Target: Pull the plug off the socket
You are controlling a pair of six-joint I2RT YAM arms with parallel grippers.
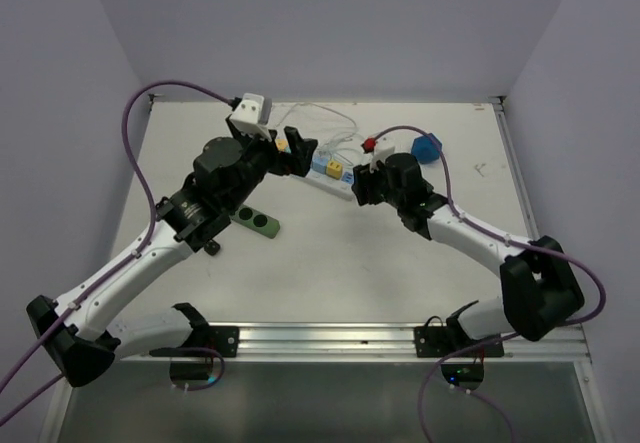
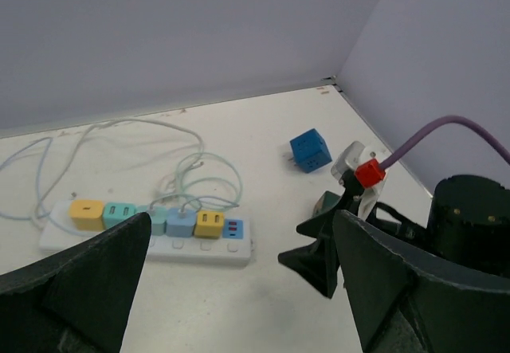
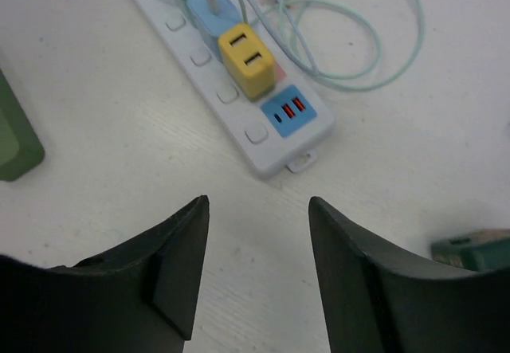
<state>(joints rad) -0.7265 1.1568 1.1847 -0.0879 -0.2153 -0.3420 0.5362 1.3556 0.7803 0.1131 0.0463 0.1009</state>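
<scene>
Right wrist view: yellow plug (image 3: pixel 247 70) — squat cube, two dark slots on top — seated in the white power strip (image 3: pixel 239 122) on the table (image 3: pixel 398 178), right beside the blue port panel at the strip's end, light-blue plug (image 3: pixel 209 14) touching its far side. Right hand (image 3: pixel 256 209) just short of that end, jaws apart over bare table, gripping nothing. Left hand (image 2: pixel 241 217) spread wide — empty too, facing the strip.
</scene>
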